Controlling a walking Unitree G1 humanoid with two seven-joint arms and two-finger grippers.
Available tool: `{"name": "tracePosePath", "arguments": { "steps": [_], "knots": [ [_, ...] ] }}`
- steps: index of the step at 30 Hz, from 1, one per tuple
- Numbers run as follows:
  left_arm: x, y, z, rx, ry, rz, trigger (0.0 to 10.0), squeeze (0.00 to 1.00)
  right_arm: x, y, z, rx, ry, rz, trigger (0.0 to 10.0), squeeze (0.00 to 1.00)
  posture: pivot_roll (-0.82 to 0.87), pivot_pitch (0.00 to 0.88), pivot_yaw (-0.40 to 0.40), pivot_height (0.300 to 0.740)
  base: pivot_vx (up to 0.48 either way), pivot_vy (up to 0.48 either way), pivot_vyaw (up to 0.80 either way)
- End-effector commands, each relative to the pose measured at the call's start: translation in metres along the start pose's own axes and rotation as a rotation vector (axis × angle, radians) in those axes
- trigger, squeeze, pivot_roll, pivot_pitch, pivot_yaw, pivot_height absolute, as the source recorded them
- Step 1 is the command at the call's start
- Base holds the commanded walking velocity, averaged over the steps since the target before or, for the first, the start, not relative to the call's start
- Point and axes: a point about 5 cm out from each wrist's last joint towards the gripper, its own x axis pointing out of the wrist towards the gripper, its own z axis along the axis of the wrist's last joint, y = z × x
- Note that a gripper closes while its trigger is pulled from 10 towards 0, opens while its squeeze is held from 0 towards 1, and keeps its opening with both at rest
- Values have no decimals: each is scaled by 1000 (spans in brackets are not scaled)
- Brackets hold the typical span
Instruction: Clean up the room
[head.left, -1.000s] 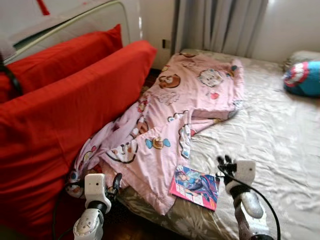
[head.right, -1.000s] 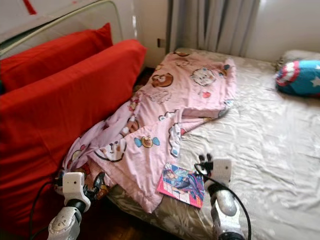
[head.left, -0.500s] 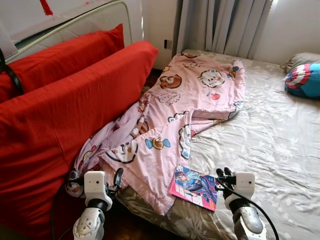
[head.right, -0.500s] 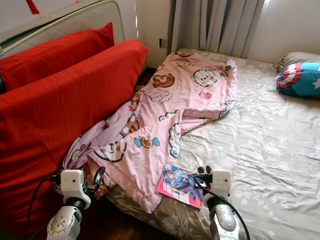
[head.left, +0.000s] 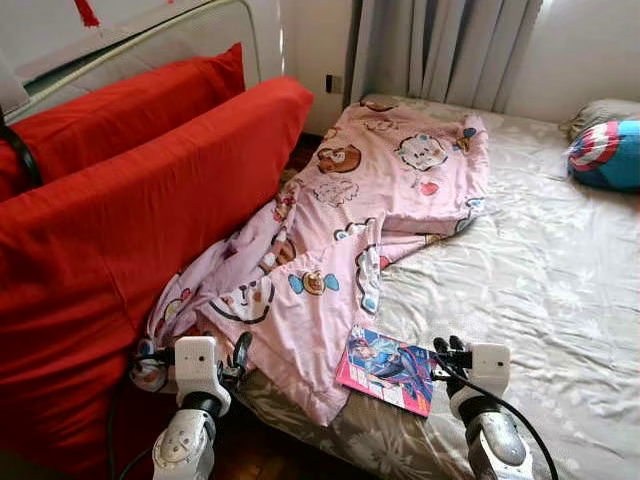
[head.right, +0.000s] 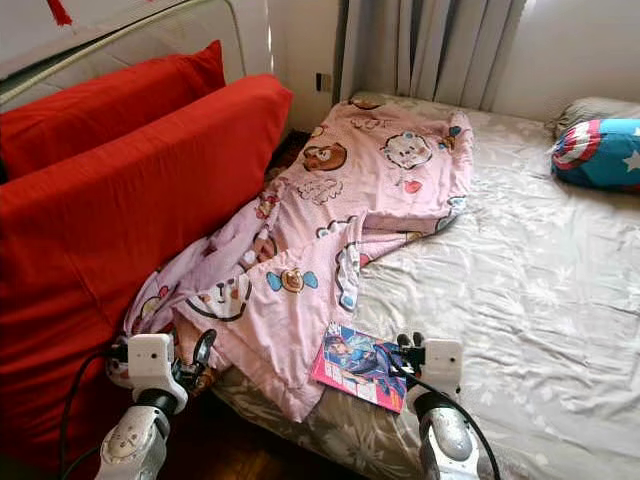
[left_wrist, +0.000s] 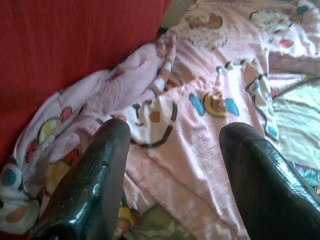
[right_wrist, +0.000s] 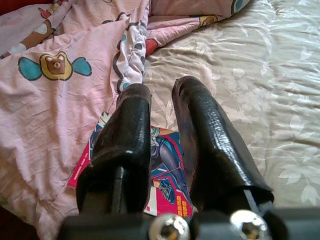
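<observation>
A pink cartoon-print blanket (head.left: 340, 240) lies crumpled across the left side of the bed (head.left: 540, 270) and spills over its near corner against the red cushions. A colourful comic book (head.left: 390, 368) lies flat on the sheet near the bed's front edge, partly against the blanket's hem. My right gripper (head.left: 448, 347) hovers just right of the book, and its fingers (right_wrist: 135, 130) stand close together with only a thin gap, holding nothing. My left gripper (head.left: 240, 352) is low at the bed's corner, open, pointing at the hanging blanket (left_wrist: 200, 100).
Large red cushions (head.left: 130, 230) lean along the left, close to the bed. A blue pillow with a star shield (head.left: 605, 155) rests at the far right. Grey curtains (head.left: 440, 50) hang behind the bed. Dark wooden floor (head.left: 260, 455) shows below the corner.
The view has shifted a little. My right gripper has dropped lower beside the comic book. My left gripper has edged slightly toward the blanket.
</observation>
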Motion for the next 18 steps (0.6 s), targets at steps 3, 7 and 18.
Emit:
{"name": "tracePosePath", "arguments": {
  "steps": [3,7,18],
  "knots": [
    [-3,2,-3,-15,16,15,10000,0,1,4,3,-3,-22,21,10000,0,-118,140,-2,687,0,0,0],
    [-2,5,-3,-13,20,22,10000,0,2,5,2,-10,-5,18,10000,0,-117,140,-2,687,0,0,0],
    [-1,8,-8,-17,39,29,10000,0,3,4,3,-4,-15,25,10000,0,-119,142,-5,642,0,0,0]
  ]
}}
